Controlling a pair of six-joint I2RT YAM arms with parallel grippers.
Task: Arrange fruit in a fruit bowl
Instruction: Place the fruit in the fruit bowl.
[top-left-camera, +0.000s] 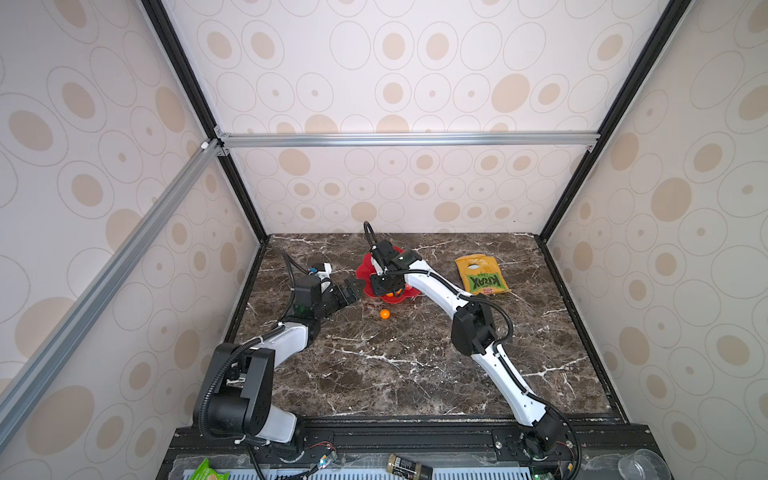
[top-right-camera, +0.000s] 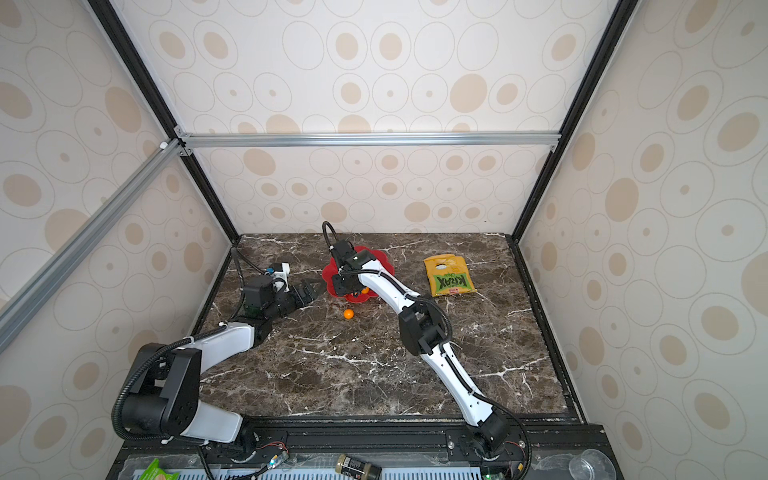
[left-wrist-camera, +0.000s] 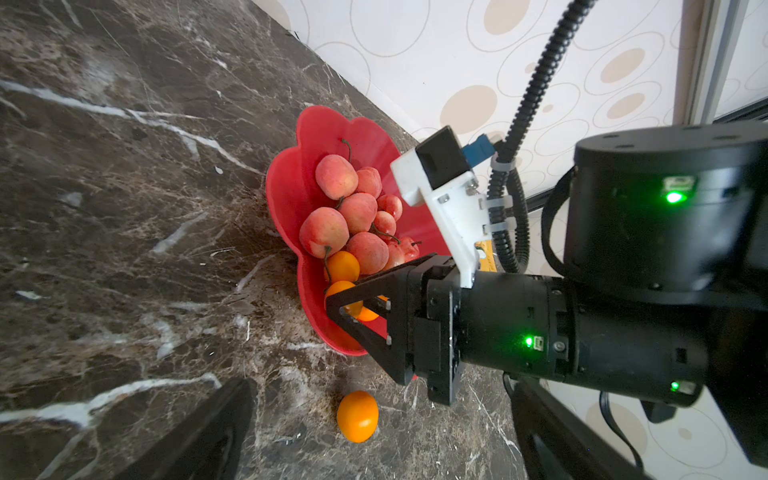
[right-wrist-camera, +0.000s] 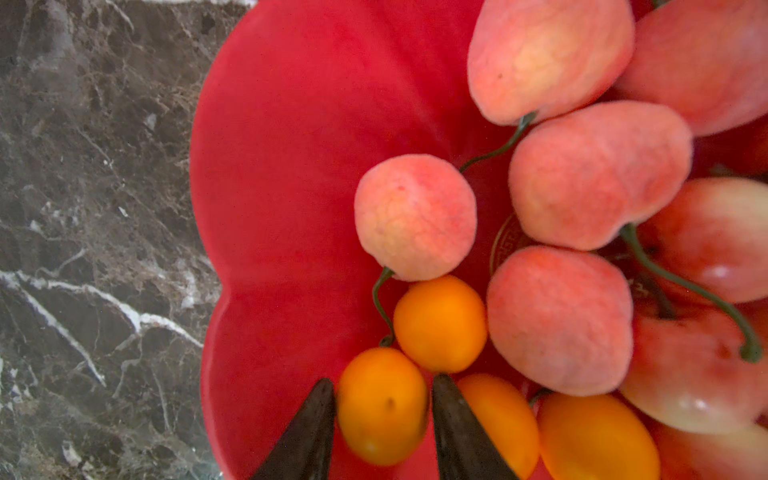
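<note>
The red flower-shaped fruit bowl (top-left-camera: 363, 270) (top-right-camera: 330, 272) stands at the back middle of the marble table. In the left wrist view the bowl (left-wrist-camera: 291, 187) holds several pink fruits (left-wrist-camera: 336, 176) and a few orange ones. My right gripper (right-wrist-camera: 384, 378) (left-wrist-camera: 353, 311) hangs over the bowl's near side (right-wrist-camera: 291, 124), open. An orange fruit (right-wrist-camera: 382, 407) lies between its fingers, resting in the bowl beside other orange fruits and pink ones (right-wrist-camera: 415, 216). One orange fruit (top-left-camera: 385, 314) (top-right-camera: 348, 313) (left-wrist-camera: 357, 415) lies on the table just in front of the bowl. My left gripper (top-left-camera: 351, 291) (left-wrist-camera: 382, 388) is open and empty, left of the bowl and pointing at it.
A yellow-green snack bag (top-left-camera: 478, 274) (top-right-camera: 449, 278) lies flat to the right of the bowl. Patterned walls enclose the table on three sides. On the front rail lie a dark bottle (top-left-camera: 409, 463), a clear cup (top-left-camera: 642, 463) and a green packet (top-left-camera: 208, 469).
</note>
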